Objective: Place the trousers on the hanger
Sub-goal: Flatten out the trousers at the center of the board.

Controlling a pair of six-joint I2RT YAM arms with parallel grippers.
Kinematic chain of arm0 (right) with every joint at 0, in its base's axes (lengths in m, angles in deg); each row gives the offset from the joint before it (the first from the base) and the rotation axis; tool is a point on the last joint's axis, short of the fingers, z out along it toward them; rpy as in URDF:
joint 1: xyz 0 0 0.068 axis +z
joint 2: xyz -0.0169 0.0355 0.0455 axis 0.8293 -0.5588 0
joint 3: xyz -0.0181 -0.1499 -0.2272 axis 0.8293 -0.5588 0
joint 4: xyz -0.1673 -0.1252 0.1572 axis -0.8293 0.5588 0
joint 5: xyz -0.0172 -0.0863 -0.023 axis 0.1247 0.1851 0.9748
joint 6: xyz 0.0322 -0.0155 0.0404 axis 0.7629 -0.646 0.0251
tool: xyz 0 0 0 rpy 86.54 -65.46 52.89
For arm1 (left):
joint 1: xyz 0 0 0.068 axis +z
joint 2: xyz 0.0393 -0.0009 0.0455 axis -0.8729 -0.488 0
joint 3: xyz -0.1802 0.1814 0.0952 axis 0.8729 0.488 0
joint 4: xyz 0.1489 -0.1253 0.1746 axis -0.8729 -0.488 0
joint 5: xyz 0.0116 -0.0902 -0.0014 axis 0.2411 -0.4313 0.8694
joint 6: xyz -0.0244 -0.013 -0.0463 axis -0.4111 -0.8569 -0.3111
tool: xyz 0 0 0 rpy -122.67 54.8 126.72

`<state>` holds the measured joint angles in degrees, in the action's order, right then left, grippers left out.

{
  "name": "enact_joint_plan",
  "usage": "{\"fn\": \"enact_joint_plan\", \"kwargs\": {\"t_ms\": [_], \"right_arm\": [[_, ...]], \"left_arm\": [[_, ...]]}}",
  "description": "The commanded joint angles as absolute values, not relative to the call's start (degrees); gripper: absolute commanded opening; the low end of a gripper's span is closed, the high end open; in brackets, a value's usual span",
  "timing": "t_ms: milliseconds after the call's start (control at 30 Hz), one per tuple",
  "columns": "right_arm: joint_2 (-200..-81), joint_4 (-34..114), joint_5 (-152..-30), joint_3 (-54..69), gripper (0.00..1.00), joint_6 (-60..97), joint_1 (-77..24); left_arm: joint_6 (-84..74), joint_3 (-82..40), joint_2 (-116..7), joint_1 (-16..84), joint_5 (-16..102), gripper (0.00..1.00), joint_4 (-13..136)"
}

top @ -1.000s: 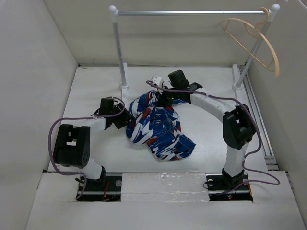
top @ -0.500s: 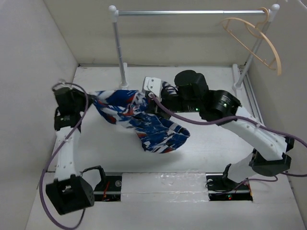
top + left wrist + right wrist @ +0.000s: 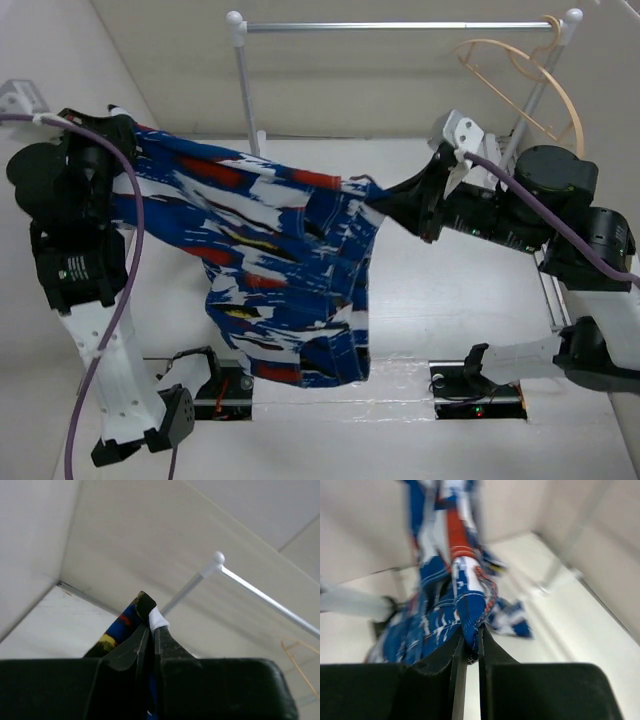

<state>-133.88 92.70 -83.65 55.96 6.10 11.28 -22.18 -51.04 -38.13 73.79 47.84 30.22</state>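
Both jaws pinch the trousers [image 3: 280, 250] taut between them; I'd fling them down toward the table and let go, to spread them out.

A robotics lab test cell is on show: a white table [image 3: 440, 300] is boxed in by plain white panels [image 3: 60, 60], and a left arm [image 3: 105, 350] and a right arm [image 3: 560, 210] are bolted at its near edge. Purple cables [image 3: 131, 240] are looped along the arms. At the back a bare silver rail [image 3: 400, 27] is carried on white posts [image 3: 245, 100], with a lone tan hanger [image 3: 573, 110] hooked at its right end.
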Motion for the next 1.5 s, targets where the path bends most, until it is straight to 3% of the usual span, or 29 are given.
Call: {"fn": "enact_joint_plan", "kwargs": {"t_ms": [0,67,100,133,167,267,367,433,467,500,533,567,633,700,733,767,800,867,967,1033,1067,1100,1167,1233,1267,1467], "right_arm": [[-127.86,87.49,-78.02,46.77,0.0,11.34,0.08],[-126.1,87.83,-77.05,38.07,0.0,10.99,-6.34],[-125.66,87.14,-77.48,34.99,0.0,10.72,-12.64],[-125.22,86.44,-75.92,31.74,0.0,10.11,-15.4],[-124.87,84.95,-75.21,25.53,0.0,10.02,-18.3],[-124.16,79.87,-72.83,13.92,0.0,9.84,-30.69],[-124.95,74.76,-71.69,6.25,0.0,10.45,-40.8],[-127.22,72.73,-71.17,4.12,0.01,10.98,-45.89],[-128.11,70.37,-71.07,3.41,0.36,10.9,-46.79],[-128.98,69.74,-71.16,3.41,0.56,10.9,-46.8],[-132.65,70.95,-74.21,5.67,0.73,10.2,-46.8],[-132.68,72.7,-74.24,5.69,0.75,10.19,-45.84],[-133.65,73.77,-71.54,7.1,0.76,9.15,-41.73],[-131.99,73.25,-70.46,5.09,0.68,8.53,-35.83],[-130.94,72.98,-71.41,1.42,0.55,8.7,-34.16],[-128.32,72.55,-72.38,-0.88,0.14,9.13,-32.58],[-125.77,71.93,-75.87,-6.03,0.0,10.44,-27.52],[-123.13,69.4,-80.98,-11.59,0.0,11.24,-25.29],[-121.0,62.73,-90.12,-18.72,0.0,13.53,-14.31],[-123.71,62.26,-90.94,-18.57,0.16,13.71,-5.46],[-125.2,63.04,-90.68,-17.0,0.38,13.1,-2.79],[-126.87,63.48,-90.67,-16.2,0.49,12.4,-0.33],[-131.97,62.62,-90.93,-14.97,0.63,9.84,5.72],[-135.74,60.69,-91.37,-14.09,0.66,8.79,8.47],[-137.07,59.11,-91.03,-13.91,0.68,8.53,10.05],[-145.5,55.93,-87.6,-13.47,0.7,6.24,10.06]], "left_arm": [[-17.12,-48.42,-49.34,73.11,43.28,0.0,28.97],[-16.33,-44.48,-54.79,69.08,42.8,0.0,32.73],[-15.2,-43.85,-56.63,62.27,46.37,0.0,33.45],[-14.92,-43.58,-61.18,58.72,48.06,0.05,33.64],[-14.83,-43.66,-63.66,55.55,48.86,0.23,34.25],[-15.36,-46.02,-71.58,45.26,49.66,0.66,33.04],[-16.06,-44.29,-73.0,40.06,53.26,0.79,33.72],[-17.02,-41.57,-70.73,40.05,54.49,0.79,33.81],[-17.2,-37.12,-69.15,40.05,55.37,0.79,34.6],[-17.21,-34.64,-67.48,40.05,56.25,0.79,34.95],[-17.29,-26.87,-62.24,40.05,56.95,0.78,34.78],[-17.73,-26.79,-62.19,40.05,56.96,0.76,34.61],[-19.13,-20.5,-56.08,40.05,57.31,0.75,35.04],[-21.42,-11.0,-52.28,40.05,58.27,0.71,36.01],[-22.29,-8.27,-48.86,40.05,58.71,0.71,36.01],[-23.09,-3.89,-47.44,40.05,59.32,0.7,35.75],[-25.79,-0.89,-43.86,40.05,61.25,0.69,35.23],[-26.69,0.97,-42.95,40.05,62.05,0.69,34.26],[-30.47,3.08,-39.87,40.05,64.26,0.7,32.5],[-31.44,4.75,-38.38,40.05,59.52,0.7,33.02],[-32.05,6.68,-38.2,40.05,57.85,0.69,32.41],[-32.76,7.65,-37.93,40.05,55.75,0.68,32.15],[-35.38,11.5,-36.53,40.05,54.15,0.66,32.32],[-37.67,14.24,-34.87,40.05,52.66,0.66,34.24],[-40.38,16.0,-34.86,40.05,52.65,0.71,35.12],[-42.61,19.88,-43.28,41.81,56.59,0.74,47.84]]}}
